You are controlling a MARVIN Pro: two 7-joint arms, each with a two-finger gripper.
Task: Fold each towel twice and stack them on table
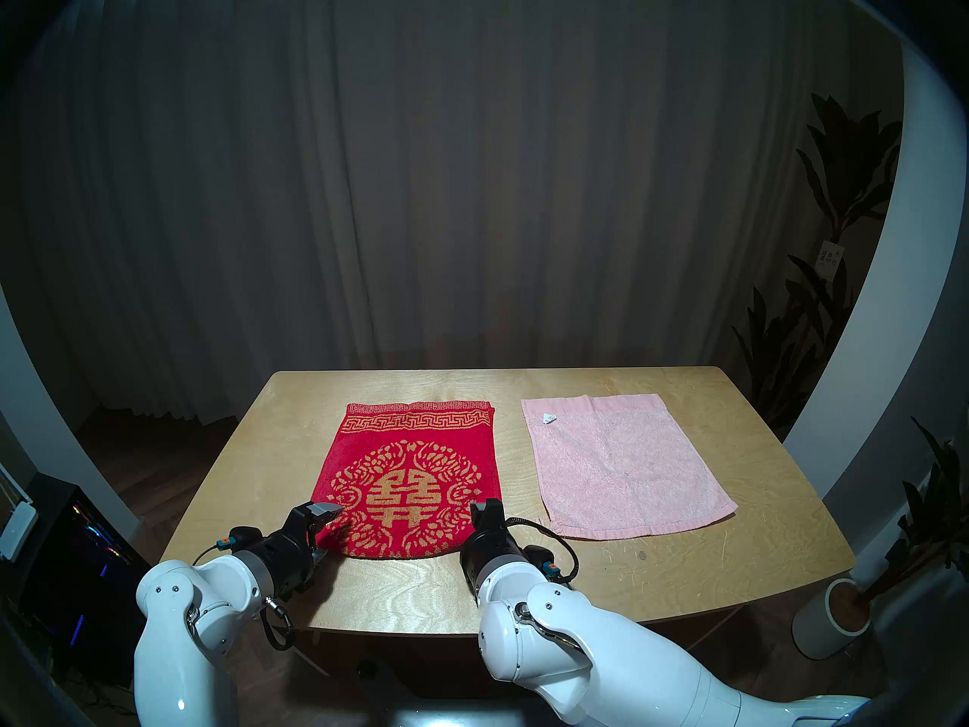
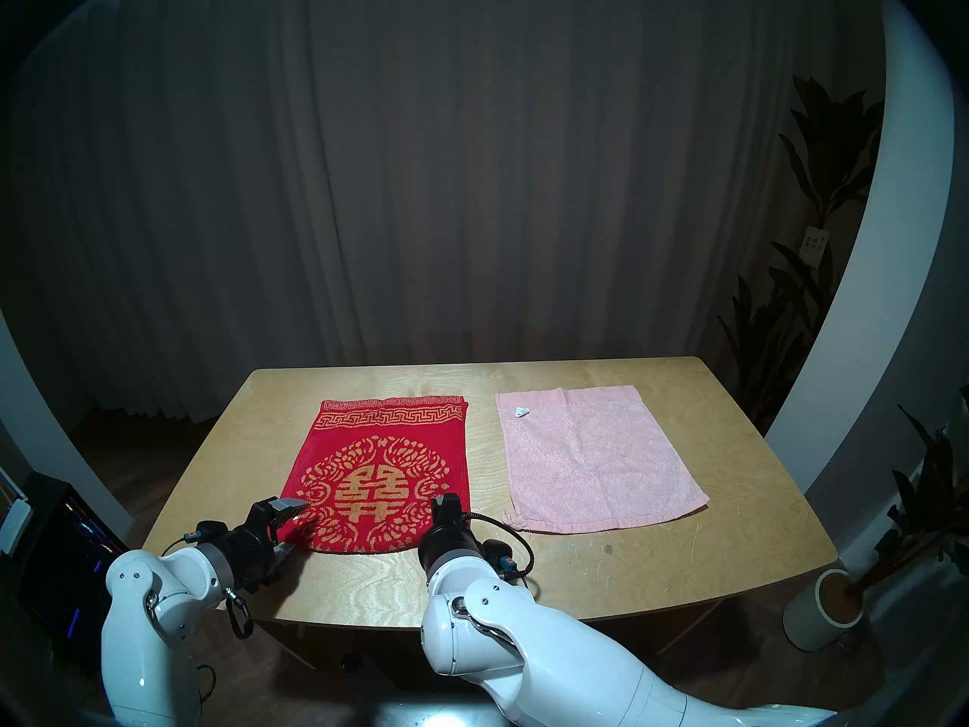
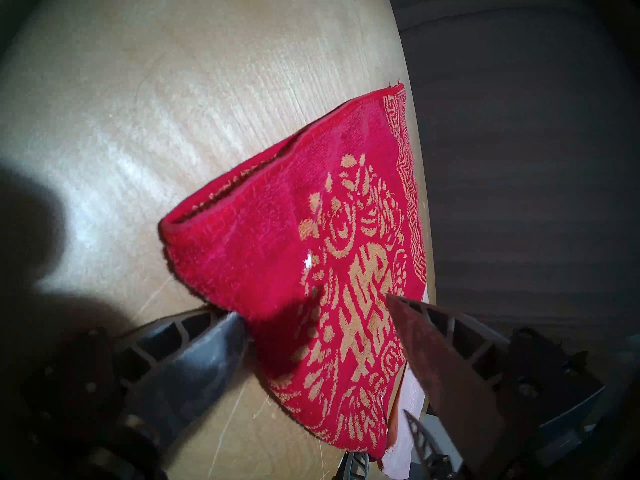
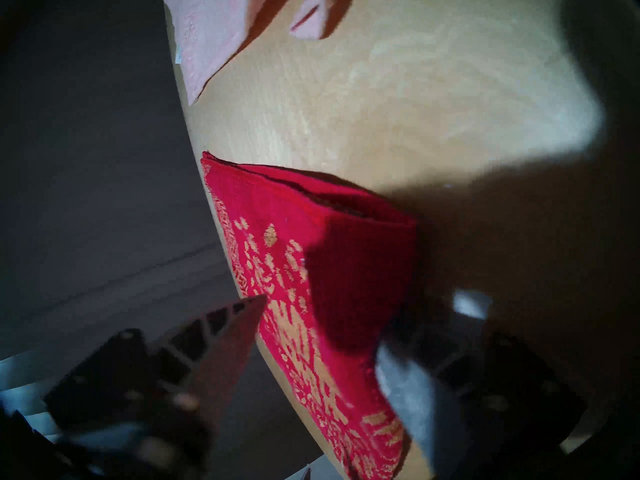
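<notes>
Head views: the red towel (image 1: 414, 479) lies on the table (image 1: 681, 579), already doubled once — both wrist views show two layers along its side edges, and its near edge is a rounded fold. Taking the red towel as landmark, the left gripper (image 1: 324, 531) straddles its near-left corner and the right gripper (image 1: 485, 512) stands at its near-right corner. In the left wrist view the jaws are parted, one finger low beside the fold and the other above the gold pattern, with cloth between them but not yet pinched; the right wrist view shows the same arrangement mirrored, though blurred. Neither pincer has hold of anything. This paired placement suits lifting both near corners together, probably for the second fold toward the far key-pattern border.

The pink towel (image 1: 624, 469) lies flat and unfolded to the right of the red towel, apart from it by a strip of bare wood. Bare tabletop also runs beyond the red towel's far edge and to its left — enough room, by judgement, to carry the corners over without disturbing the pink one.
</notes>
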